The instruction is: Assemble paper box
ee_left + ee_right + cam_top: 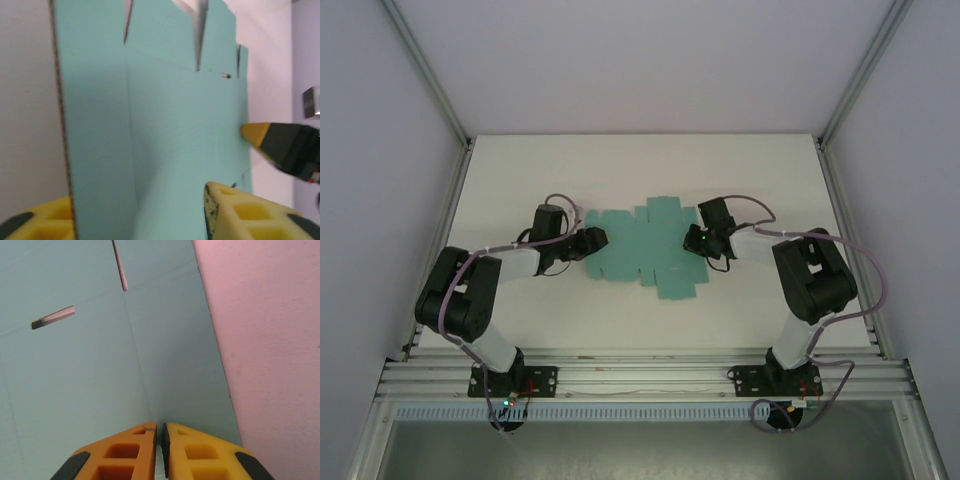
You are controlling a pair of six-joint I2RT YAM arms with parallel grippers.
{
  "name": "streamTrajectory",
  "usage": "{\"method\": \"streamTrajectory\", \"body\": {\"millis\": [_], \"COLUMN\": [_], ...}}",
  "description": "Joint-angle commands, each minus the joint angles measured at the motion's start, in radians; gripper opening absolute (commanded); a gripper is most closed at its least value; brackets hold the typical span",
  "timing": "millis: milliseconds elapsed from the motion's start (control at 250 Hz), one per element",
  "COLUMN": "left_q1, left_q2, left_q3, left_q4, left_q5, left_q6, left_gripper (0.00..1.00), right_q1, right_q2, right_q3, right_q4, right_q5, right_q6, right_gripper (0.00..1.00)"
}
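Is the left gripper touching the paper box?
Cannot tell. In the left wrist view the paper box passes between the open fingers of the left gripper, but whether either finger meets it is unclear.

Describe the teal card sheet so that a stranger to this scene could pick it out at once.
Find the white table. At its middle, between the left gripper and the right gripper, lies the paper box, an unfolded die-cut sheet. Its teal-green colour and notched outline of flaps set it apart.
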Motion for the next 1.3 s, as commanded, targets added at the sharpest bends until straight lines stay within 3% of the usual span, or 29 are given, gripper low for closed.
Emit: {"method": "streamTrajectory", "body": {"millis": [0, 96, 220, 360, 516, 568, 624, 843, 1035, 1167, 1295], "left_q1": [-0.008, -0.008, -0.008, -0.009, -0.009, -0.008, -0.008, -0.007, -0.008, -0.008, -0.007], "left_q2": [-0.056, -0.087, -0.118, -0.152, -0.214, -0.242, -0.275, -0.41, -0.507, -0.543, -0.564], "left_q3": [-0.015, -0.018, -0.005, 0.009, 0.043, 0.048, 0.052, 0.068, 0.053, 0.039, 0.03], "left_q4": [0.09, 0.076, 0.015, 0.022, 0.065, 0.09, 0.122, 0.173, 0.181, 0.208, 0.203], "left_q5": [0.041, 0.02, -0.011, 0.014, 0.099, 0.129, 0.157, 0.208, 0.206, 0.21, 0.192], "left_q6": [-0.026, -0.02, 0.013, 0.033, 0.007, -0.014, -0.038, -0.098, -0.122, -0.153, -0.151], "left_gripper": [0.36, 0.24, 0.0, 0.0, 0.0, 0.0, 0.0, 0.0, 0.0, 0.0, 0.0], "right_q1": [0.005, -0.002, -0.03, -0.064, -0.125, -0.15, -0.177, -0.285, -0.318, -0.319, -0.318], "right_q2": [0.024, -0.012, -0.068, -0.183, -0.358, -0.429, -0.5, -0.707, -0.741, -0.702, -0.689], "right_q3": [-0.054, -0.058, -0.059, -0.065, -0.065, -0.077, -0.091, -0.135, -0.16, -0.165, -0.174], "right_q4": [-0.086, -0.07, -0.041, -0.029, -0.09, -0.104, -0.106, -0.1, -0.049, -0.006, 0.019], "right_q5": [-0.005, -0.014, -0.098, -0.158, -0.251, -0.27, -0.303, -0.438, -0.622, -0.731, -0.766], "right_q6": [0.001, -0.005, -0.017, -0.06, -0.135, -0.148, -0.163, -0.191, -0.169, -0.148, -0.162], "right_gripper": [0.16, 0.16, 0.23, 0.35, 0.65, 0.85, 1.0, 1.0, 0.99, 0.84, 0.62]}}
